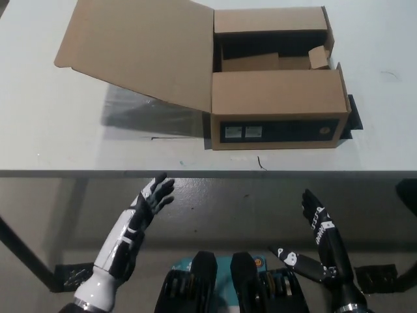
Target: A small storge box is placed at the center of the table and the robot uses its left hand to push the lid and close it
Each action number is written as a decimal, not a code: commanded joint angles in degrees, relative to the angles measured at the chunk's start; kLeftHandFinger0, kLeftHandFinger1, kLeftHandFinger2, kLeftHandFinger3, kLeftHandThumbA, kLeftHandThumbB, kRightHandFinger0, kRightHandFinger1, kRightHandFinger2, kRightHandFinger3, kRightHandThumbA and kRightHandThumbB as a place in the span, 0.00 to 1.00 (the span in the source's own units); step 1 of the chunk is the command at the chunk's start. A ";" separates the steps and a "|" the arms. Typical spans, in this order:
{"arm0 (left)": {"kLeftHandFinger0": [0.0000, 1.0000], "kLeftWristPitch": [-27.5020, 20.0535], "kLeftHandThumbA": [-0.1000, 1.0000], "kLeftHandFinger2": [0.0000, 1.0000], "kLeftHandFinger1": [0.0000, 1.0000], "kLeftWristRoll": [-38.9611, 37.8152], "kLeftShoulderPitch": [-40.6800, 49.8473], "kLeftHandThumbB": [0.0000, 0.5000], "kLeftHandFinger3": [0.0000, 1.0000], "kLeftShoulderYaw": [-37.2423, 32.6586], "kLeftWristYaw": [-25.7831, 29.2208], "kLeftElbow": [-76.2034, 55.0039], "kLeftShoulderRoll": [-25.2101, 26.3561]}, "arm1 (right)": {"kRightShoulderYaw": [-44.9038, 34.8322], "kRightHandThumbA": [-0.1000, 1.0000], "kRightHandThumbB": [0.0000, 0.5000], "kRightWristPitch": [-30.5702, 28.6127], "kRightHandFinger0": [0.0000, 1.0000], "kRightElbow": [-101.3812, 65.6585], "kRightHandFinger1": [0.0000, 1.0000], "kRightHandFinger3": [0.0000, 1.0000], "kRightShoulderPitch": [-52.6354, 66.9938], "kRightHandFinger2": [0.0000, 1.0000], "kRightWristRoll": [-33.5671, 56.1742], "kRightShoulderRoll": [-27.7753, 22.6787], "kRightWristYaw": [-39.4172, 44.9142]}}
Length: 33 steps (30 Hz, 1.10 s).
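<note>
Assessing stage: approach not yet begun; neither hand has reached the work.
Table [58, 140]: pale top fills the upper half of the head view, its near edge running across just above both hands.
Storage box [277, 107]: brown cardboard, standing on the table right of centre, its front wall with two small labels facing the robot.
Box opening: partly exposed; a near flap covers the front portion, and the dark interior shows behind it with loose inner flaps.
Lid [140, 49]: large flat panel, swung fully open to the robot's left, hinged along the box's left wall and sloping up and outward over the table, casting a shadow beneath.
Left hand [153, 199]: white and grey, empty, fingers spread and pointing up toward the table edge; it sits below table level, well apart from the lid.
Right hand [316, 215]: black, empty, fingers loosely extended; resting low at the lower right, clear of the box.
Step in hand: judged as pre-contact, lid wholly open.
Next move calls for: raising the left hand above the tabletop, bringing it to the outer left side of the lid, then pushing rightward and over so the panel folds onto the box.
Risk: a push placed low may slide the whole box rather than turn the lid.
</note>
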 commanded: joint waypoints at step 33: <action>1.00 27.46 1.00 1.00 1.00 -51.46 -18.80 0.78 1.00 18.03 -5.72 12.69 -4.09 | -0.03 1.00 0.77 -4.82 1.00 0.22 1.00 1.00 -2.13 1.00 0.17 0.23 0.13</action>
